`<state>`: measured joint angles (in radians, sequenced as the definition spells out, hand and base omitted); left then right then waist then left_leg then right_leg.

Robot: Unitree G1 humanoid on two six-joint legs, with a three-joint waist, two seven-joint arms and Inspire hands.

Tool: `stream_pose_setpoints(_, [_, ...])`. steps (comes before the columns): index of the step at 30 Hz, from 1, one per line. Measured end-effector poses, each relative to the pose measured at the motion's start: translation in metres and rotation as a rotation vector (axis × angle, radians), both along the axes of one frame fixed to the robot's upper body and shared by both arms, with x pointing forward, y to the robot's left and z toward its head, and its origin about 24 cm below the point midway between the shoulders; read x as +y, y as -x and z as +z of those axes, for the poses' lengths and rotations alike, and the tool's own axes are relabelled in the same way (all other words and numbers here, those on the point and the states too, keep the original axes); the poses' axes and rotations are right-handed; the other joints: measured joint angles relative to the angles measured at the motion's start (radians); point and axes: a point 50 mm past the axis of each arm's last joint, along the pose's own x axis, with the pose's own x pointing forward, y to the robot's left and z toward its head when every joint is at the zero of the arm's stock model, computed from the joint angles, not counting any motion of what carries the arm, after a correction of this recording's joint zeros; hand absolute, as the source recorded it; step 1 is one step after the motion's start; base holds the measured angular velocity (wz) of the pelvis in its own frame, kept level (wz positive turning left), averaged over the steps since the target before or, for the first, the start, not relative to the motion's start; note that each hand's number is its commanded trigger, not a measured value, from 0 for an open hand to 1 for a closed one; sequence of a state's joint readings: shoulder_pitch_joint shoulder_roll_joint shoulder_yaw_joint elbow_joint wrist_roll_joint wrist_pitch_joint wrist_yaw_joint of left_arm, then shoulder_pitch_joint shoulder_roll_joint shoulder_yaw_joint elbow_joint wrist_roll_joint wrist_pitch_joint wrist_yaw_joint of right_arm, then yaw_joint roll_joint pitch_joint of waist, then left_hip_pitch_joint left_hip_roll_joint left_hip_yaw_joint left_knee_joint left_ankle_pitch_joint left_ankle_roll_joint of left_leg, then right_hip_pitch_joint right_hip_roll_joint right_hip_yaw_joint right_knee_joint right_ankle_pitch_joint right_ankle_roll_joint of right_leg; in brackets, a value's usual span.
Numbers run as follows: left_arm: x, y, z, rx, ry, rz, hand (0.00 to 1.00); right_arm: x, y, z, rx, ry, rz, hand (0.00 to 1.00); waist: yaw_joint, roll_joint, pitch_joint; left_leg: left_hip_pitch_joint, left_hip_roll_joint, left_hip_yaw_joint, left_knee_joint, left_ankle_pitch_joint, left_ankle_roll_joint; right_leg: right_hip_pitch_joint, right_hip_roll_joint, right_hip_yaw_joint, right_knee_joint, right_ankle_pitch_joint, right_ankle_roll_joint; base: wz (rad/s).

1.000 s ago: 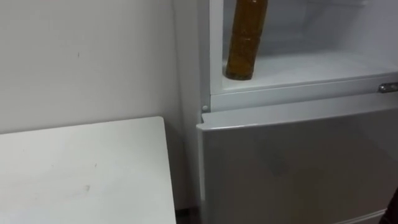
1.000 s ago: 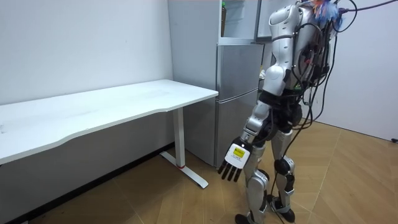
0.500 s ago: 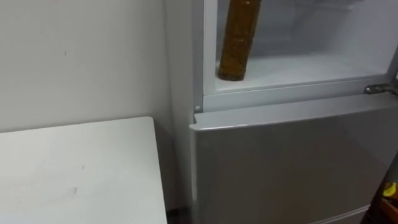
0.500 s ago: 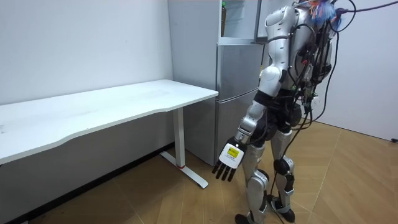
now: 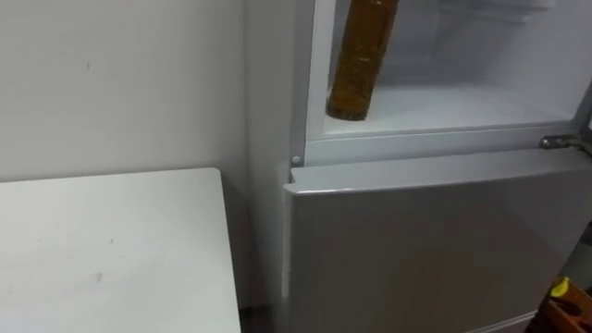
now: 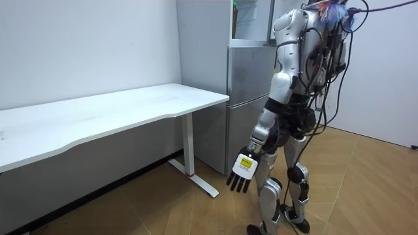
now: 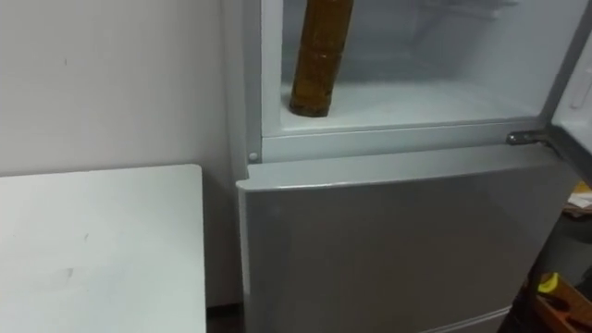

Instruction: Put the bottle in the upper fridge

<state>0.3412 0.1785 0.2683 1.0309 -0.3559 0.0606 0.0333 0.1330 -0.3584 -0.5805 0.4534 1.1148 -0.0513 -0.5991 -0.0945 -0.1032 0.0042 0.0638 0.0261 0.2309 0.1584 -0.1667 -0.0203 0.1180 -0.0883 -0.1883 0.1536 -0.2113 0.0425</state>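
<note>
A brown bottle (image 5: 359, 60) stands upright inside the open upper fridge compartment (image 5: 462, 106). It sits at the front left corner of the white compartment floor, close to the left wall. Its long axis is vertical and its top runs out of the eye views. Nothing is touching it.

Below it, the grey lower fridge door (image 5: 416, 240) is closed. A white tabletop (image 5: 111, 250) sits just beside the fridge, on the robot's left. At the right edge of the eye views there is what looks like the open upper door (image 7: 578, 92).

In the room view, the robot stands upright, close in front of the fridge and facing it. Its left hand (image 6: 242, 174) hangs low at its side, about level with the knee. The fingers are straight, point at the floor and hold nothing.

The bottle is high up and ahead of that hand, well apart from it. The placing looks done. Any next move would likely concern the upper door on the robot's right, which is far from the hanging left hand.
</note>
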Motion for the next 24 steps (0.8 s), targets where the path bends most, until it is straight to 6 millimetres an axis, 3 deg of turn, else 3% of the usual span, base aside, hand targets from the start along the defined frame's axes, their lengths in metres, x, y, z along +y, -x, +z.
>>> stream_pose_setpoints(4, [0.0, 0.003, 0.0, 0.015, -0.011, 0.008, 0.0, -0.005, -0.015, 0.039, -0.123, 0.114, 0.011, 0.0, -0.005, 0.009, -0.0003, 0.0, 0.001, 0.008, -0.001, -0.002, 0.001, -0.004, 0.0, 0.008, 0.003, 0.0, 0.0, -0.05])
stream_pose_setpoints(13, [-0.002, 0.01, 0.0, 0.038, -0.011, 0.001, 0.0, 0.003, -0.03, 0.096, -0.227, 0.328, 0.045, 0.0, -0.006, 0.022, -0.0017, 0.001, 0.002, 0.011, -0.007, -0.004, 0.0, -0.013, 0.001, 0.011, 0.017, 0.0, 0.001, 0.0])
stream_pose_setpoints(24, [-0.009, 0.017, -0.002, 0.065, -0.014, 0.021, 0.0, 0.015, -0.042, 0.136, -0.211, 0.577, 0.053, 0.0, 0.018, 0.029, -0.0016, -0.003, 0.005, 0.01, -0.005, -0.004, 0.0, -0.022, 0.0, 0.001, 0.032, 0.0, 0.001, 0.0])
